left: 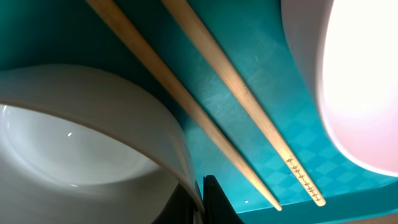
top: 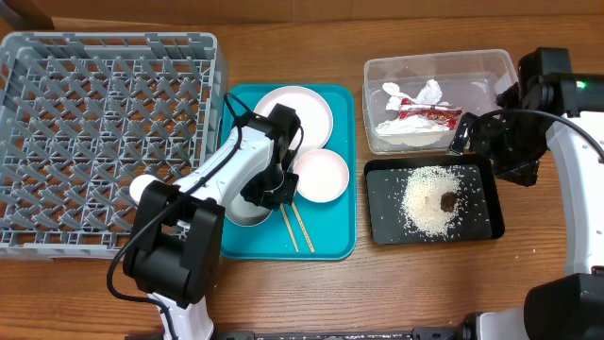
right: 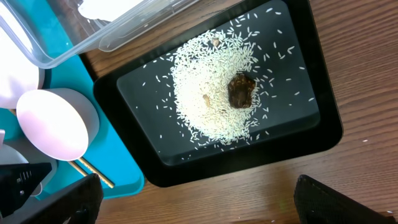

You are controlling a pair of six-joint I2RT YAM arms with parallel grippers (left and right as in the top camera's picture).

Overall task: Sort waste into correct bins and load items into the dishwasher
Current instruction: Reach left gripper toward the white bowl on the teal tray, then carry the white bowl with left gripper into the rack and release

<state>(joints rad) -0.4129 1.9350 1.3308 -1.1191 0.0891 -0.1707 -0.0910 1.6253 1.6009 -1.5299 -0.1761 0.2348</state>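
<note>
My left gripper [top: 271, 192] is shut on the rim of the grey bowl [top: 243, 212], which sits at the front left of the teal tray [top: 335, 241]. In the left wrist view the bowl's wall [left: 81, 143] runs between the closed fingertips [left: 214, 199], and two wooden chopsticks [left: 249, 112] lie beside it. A large white plate [top: 304, 111] and a small white dish [top: 323, 176] also rest on the tray. My right gripper [right: 199, 205] is open over bare wood beside the black tray [right: 323, 134], which holds rice [right: 211, 93] and a brown lump [right: 241, 90].
The grey dish rack [top: 104, 142] fills the left side of the table. At the back right, a clear tub [top: 491, 71] holds a red-and-white wrapper [top: 429, 115] and a white napkin [top: 427, 93]. The right arm [top: 566, 123] stands at the right edge.
</note>
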